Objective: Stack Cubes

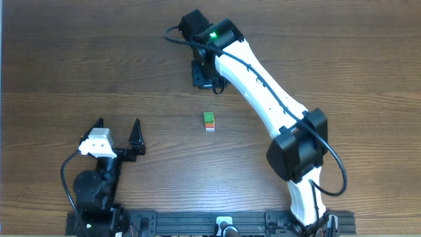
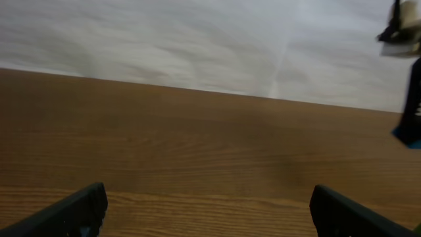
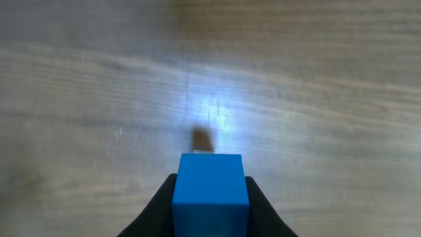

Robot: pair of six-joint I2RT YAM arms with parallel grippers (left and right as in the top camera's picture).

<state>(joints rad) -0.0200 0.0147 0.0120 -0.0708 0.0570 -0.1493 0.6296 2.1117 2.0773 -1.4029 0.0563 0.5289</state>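
A small stack of cubes point(image 1: 209, 121), green on top of red over a white one, stands near the middle of the wooden table point(image 1: 79, 59). My right gripper point(image 1: 206, 78) is at the far side of the table, beyond the stack, shut on a blue cube point(image 3: 210, 192) that sits between its black fingers point(image 3: 158, 204) above bare wood. My left gripper point(image 1: 118, 135) rests near the front left of the table with its fingers point(image 2: 72, 210) spread wide and nothing between them.
The right arm's white links point(image 1: 263, 92) run diagonally from the base at the front right to the far middle, passing right of the stack. A pale wall point(image 2: 197, 39) rises behind the table's far edge.
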